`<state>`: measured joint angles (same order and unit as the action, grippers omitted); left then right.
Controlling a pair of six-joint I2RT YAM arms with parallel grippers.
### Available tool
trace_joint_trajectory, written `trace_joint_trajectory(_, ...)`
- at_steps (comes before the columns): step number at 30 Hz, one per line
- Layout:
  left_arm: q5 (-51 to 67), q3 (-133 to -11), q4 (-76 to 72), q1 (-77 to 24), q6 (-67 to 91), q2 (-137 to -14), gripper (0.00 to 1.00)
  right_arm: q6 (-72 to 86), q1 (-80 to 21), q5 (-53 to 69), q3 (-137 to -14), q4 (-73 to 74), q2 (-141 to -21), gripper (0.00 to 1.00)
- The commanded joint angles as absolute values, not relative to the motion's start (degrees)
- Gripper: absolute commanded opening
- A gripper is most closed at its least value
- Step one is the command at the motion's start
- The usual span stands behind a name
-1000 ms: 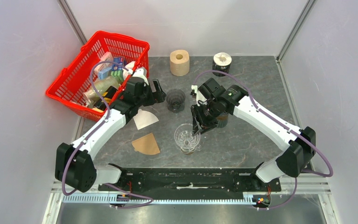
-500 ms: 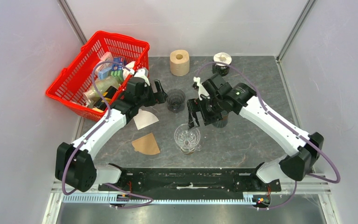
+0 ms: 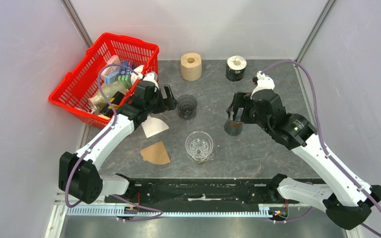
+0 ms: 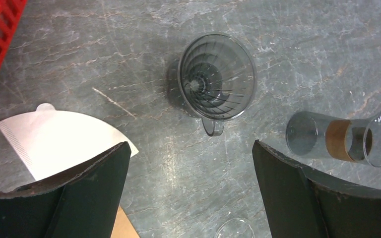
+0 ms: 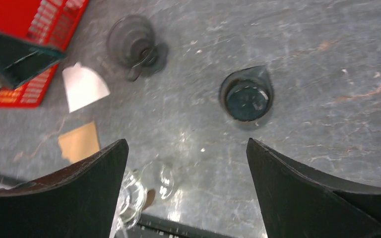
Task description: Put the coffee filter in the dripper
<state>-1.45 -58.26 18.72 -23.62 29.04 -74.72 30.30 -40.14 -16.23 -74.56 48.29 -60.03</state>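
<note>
Left gripper (image 4: 188,146) spread, just left of dripper (image 3: 187,106); right gripper (image 5: 186,141) spread by glass cup (image 3: 233,127). White filter (image 3: 154,126) near-left of dripper; red basket (image 3: 74,94) far left.

The table (image 3: 258,153) surface is dark grey stone with pale and rust-coloured veining. Colour identification: red mesh basket (image 3: 72,79), white coffee filter (image 4: 64,139), brown coffee filter (image 3: 156,153), and a smoke-grey transparent dripper (image 4: 217,77) with spiral ribbing. The tinted glass carafe (image 4: 340,139) carries a brown band; one paper roll (image 3: 191,66) is tan, the second roll (image 3: 236,68) black-sided with a white top.
</note>
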Motion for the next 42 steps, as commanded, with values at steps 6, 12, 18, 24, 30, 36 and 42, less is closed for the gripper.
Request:
trace_joint_trajectory(6,-8.23,-60.37,30.79,-24.24,36.81,-73.70,1.00,33.39,-34.64,-28.21,-59.51,29.57,-52.44,0.97)
trace_joint_trajectory(12,-13.21,-61.04,34.57,-26.76,37.83,-77.09,0.99,33.57,-31.85,-28.11,-54.57,29.03,-50.91,0.97)
trace_joint_trajectory(18,-21.75,-64.83,38.28,-27.31,37.97,-85.16,0.93,32.52,-31.11,-27.82,-51.40,27.82,-47.22,0.97)
trace_joint_trajectory(24,-24.11,-68.96,39.51,-27.16,40.17,-92.98,0.93,30.57,-30.86,-29.06,-49.28,26.98,-45.09,0.97)
trace_joint_trajectory(30,-26.39,-70.80,40.00,-26.64,42.43,-98.32,0.92,29.31,-30.68,-30.90,-48.52,26.55,-45.25,0.97)
trace_joint_trajectory(36,-26.01,-67.53,36.75,-25.80,44.37,-99.78,0.90,28.74,-30.35,-30.21,-48.43,26.03,-46.05,0.97)
trace_joint_trajectory(42,-25.19,-64.26,32.09,-25.32,45.27,-99.43,0.86,28.24,-30.26,-28.81,-48.25,25.32,-47.10,0.97)
